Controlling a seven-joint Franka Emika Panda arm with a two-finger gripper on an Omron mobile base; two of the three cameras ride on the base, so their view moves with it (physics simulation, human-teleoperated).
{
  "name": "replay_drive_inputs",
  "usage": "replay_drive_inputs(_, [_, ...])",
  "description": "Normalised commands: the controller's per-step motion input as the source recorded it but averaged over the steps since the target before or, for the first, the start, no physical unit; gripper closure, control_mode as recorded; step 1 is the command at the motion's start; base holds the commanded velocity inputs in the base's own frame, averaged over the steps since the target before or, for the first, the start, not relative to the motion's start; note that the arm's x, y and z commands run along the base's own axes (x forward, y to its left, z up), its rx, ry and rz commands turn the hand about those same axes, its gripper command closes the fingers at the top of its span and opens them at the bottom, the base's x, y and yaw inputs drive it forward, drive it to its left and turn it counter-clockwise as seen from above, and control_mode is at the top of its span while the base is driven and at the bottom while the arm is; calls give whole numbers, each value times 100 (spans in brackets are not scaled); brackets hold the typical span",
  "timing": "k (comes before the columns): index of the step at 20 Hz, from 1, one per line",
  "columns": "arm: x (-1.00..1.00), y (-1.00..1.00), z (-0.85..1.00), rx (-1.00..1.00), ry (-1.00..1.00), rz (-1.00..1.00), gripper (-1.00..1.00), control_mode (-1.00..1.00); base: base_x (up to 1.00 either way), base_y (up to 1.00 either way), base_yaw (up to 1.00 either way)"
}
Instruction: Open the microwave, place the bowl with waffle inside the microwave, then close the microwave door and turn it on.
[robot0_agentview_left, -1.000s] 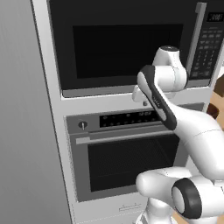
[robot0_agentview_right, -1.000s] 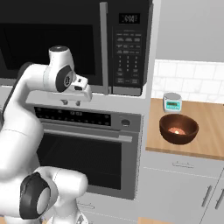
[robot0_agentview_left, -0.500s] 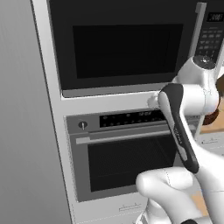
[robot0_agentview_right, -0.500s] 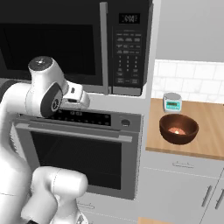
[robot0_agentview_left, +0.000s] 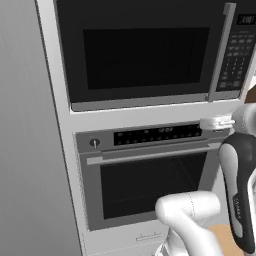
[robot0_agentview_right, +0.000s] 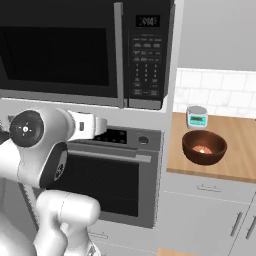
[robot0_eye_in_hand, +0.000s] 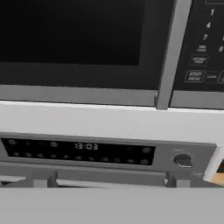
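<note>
In front of the tall wall unit of a simulated kitchen, the white arm holds its gripper (robot0_agentview_left: 205, 123) level with the pale strip that separates 2 built-in appliances. Its jaws stand wide open, as the fingertips are far apart in the hand view.

Up and to the left of the gripper, the microwave door (robot0_agentview_left: 145, 50) stands shut, its dark glass window facing the room. The door belongs to the microwave (robot0_agentview_left: 140, 104), which spans the cabinet above the gripper with a grey trim along its lower edge. Below the gripper sits the steel-fronted oven (robot0_agentview_left: 150, 185), also shut, and in the hand view its display (robot0_eye_in_hand: 85, 146) reads 13:03.

Just above the gripper hangs the lower end of the tall grey handle (robot0_agentview_left: 221, 50) on the door's right edge. Right of the handle, still above the gripper, runs the black keypad strip (robot0_agentview_right: 145, 55).

Well to the right of the gripper and slightly lower, the dark brown bowl (robot0_agentview_right: 204, 147) rests upright on the wooden counter (robot0_agentview_right: 235, 165), apart from the microwave, with something orange inside it. Behind the bowl, near the tiled wall, stands a small kitchen timer (robot0_agentview_right: 197, 117) with a teal face.
</note>
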Motion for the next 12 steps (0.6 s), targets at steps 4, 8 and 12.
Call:
replay_drive_inputs(4, [50, -42, 74, 7, -18, -3, -100, -100, 0, 0, 0])
replay_drive_inputs(8, [78, -18, 62, 0, 0, -8, -100, -100, 0, 0, 0])
replay_drive_inputs(12, [66, -45, 53, 8, 2, -1, -100, -100, 0, 0, 0])
